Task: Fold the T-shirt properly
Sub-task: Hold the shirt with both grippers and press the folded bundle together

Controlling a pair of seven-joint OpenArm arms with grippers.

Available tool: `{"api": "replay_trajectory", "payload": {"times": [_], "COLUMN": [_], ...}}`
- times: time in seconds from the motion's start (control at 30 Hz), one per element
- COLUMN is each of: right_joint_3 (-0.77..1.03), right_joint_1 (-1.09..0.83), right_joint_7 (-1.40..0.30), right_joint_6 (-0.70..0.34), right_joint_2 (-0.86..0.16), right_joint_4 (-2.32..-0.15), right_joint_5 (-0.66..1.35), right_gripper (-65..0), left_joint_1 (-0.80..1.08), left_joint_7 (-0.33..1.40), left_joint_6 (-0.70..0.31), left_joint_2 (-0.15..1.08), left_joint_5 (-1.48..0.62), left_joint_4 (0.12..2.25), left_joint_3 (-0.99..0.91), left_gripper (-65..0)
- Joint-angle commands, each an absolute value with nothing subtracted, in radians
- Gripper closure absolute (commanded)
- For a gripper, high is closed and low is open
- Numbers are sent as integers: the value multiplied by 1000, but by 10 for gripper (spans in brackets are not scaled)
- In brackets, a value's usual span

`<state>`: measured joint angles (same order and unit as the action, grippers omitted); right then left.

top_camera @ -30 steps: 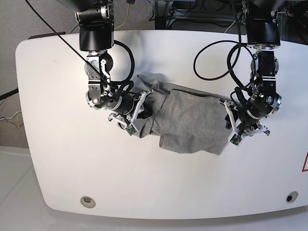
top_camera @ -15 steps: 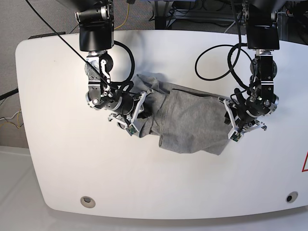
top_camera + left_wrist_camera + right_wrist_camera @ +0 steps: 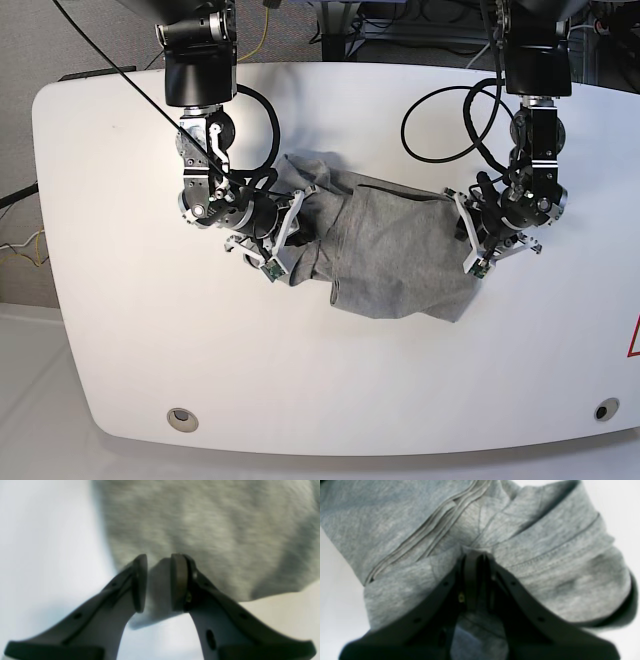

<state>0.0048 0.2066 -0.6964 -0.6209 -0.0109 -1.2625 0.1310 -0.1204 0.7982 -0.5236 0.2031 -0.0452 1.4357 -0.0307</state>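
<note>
The T-shirt (image 3: 390, 255) lies bunched and rumpled near the middle of the white table (image 3: 120, 330), far from flat. At the shirt's crumpled end, the right gripper (image 3: 476, 555) is pinching a gathered fold, its jaws pressed tight on the cloth. Over the last second the left gripper (image 3: 158, 580) has slid in from beside the shirt to its opposite edge; its jaws stand slightly apart with cloth just between them, not yet clamped. It looks ready to grab that edge so both arms can spread the shirt.
</note>
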Motion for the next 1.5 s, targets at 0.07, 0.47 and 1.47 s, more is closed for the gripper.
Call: {"api": "replay_trajectory", "payload": {"times": [0.07,0.47,1.47], "right_joint_3": [5,5,8], "right_joint_1": [217,200,157], "right_joint_7": [-722,-722,-722], "right_joint_6": [-615,-615,-622], "right_joint_2": [-16,-16,-21], "right_joint_4": [-1274,-1274,-1357], "right_joint_5": [110,108,113], "right_gripper": [-64,-64,-64], "left_joint_1": [-119,-73,67], "left_joint_7": [786,788,880], "left_joint_6": [-524,-524,-518], "left_joint_2": [196,183,183], "left_joint_5": [-51,-51,-50], "left_joint_4": [1454,1458,1589], "left_joint_3": [-35,-35,-35], "left_gripper": [-141,-141,-141]}}
